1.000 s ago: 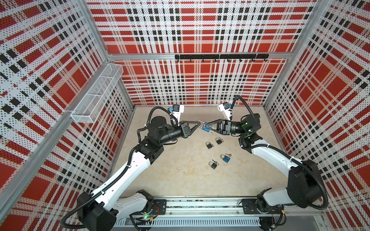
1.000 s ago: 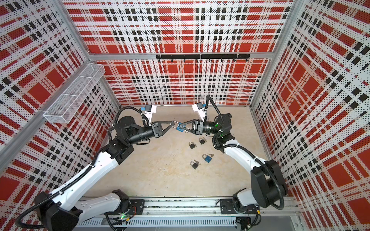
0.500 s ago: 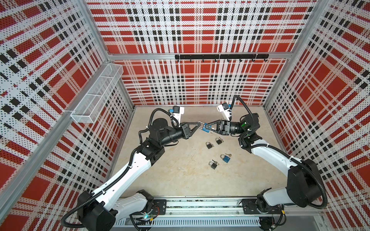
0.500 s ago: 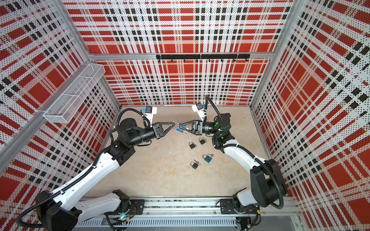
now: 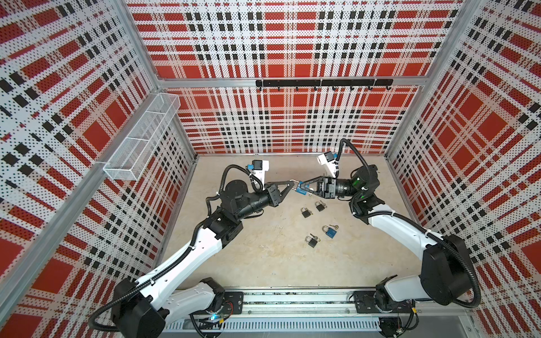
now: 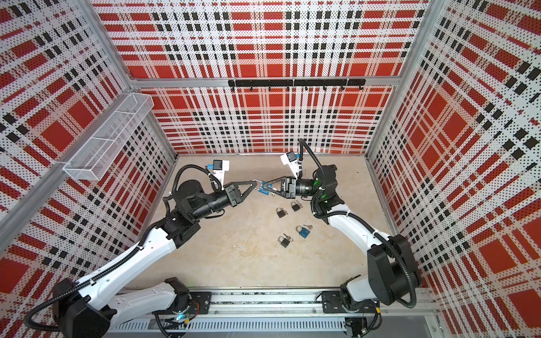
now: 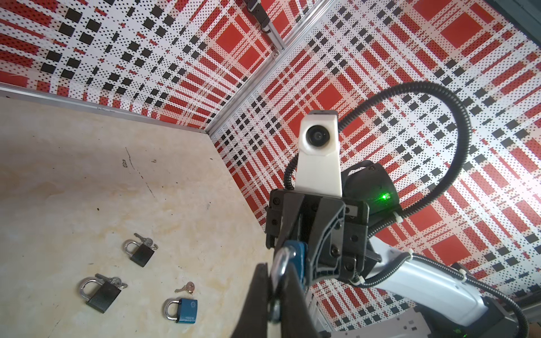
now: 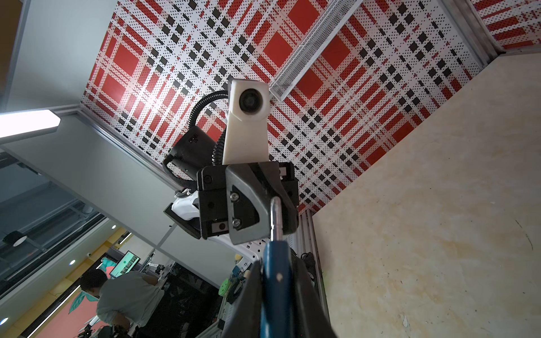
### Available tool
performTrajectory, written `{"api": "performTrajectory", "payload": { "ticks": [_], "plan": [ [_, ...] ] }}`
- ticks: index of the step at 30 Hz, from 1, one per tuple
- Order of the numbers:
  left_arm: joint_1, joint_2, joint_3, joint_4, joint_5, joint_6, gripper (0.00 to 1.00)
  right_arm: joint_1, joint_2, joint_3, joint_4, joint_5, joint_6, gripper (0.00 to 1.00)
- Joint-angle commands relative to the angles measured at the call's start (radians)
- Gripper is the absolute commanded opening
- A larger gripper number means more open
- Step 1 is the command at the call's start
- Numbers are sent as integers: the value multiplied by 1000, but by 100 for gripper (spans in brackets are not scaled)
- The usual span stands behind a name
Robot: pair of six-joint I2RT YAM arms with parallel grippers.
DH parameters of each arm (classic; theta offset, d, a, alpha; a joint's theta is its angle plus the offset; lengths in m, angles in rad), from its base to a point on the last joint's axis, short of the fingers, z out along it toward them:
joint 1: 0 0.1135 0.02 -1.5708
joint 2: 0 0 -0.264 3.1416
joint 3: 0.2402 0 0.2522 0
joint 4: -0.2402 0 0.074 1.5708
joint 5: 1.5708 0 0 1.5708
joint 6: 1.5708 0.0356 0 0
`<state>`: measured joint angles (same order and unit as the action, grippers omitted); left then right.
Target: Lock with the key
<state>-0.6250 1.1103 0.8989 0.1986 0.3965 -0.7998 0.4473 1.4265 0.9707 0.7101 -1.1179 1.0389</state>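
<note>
**Both grippers locked onto one blue padlock in mid-air**

High on the left wall I see a white wire-mesh basket (image 5: 140,140). Moving inward, my left gripper (image 5: 292,183) is clenched on the silver shackle (image 7: 280,262) of a blue metal padlock (image 5: 300,190), which hangs above the beige tabletop (image 5: 263,257) towards the back. My right gripper (image 5: 301,187) meets it tip to tip and is clamped on that same lock's blue body. In the right wrist view the body is squeezed between the fingers (image 8: 304,281), with the shackle pointing at the left gripper. Whether a key sits in this lock I cannot tell.

Just right of the meeting point, two small black padlocks (image 5: 306,212) (image 5: 320,207) lie side by side on the tabletop. Nearer the front lies a third black padlock (image 5: 312,241). Right of it is a second blue padlock (image 5: 330,231), with a loose silver key (image 7: 187,288) just beside its shackle, not touching.
</note>
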Motion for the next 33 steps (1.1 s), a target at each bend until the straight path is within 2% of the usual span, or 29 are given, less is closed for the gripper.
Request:
{"api": "performTrajectory", "payload": {
  "ticks": [1,21,27,33],
  "plan": [
    [-83,53,-46,-51,75,1,0,57,-21,76,97,14,-11,0],
    [-226,132,-90,36,45,-45,0,62,-11,92,96,16,-19,0],
    [-209,111,-80,43,31,-41,0,62,-17,80,66,18,-46,0],
    [-154,82,-57,45,37,-43,0,62,-51,67,-72,42,-147,0]
  ]
}}
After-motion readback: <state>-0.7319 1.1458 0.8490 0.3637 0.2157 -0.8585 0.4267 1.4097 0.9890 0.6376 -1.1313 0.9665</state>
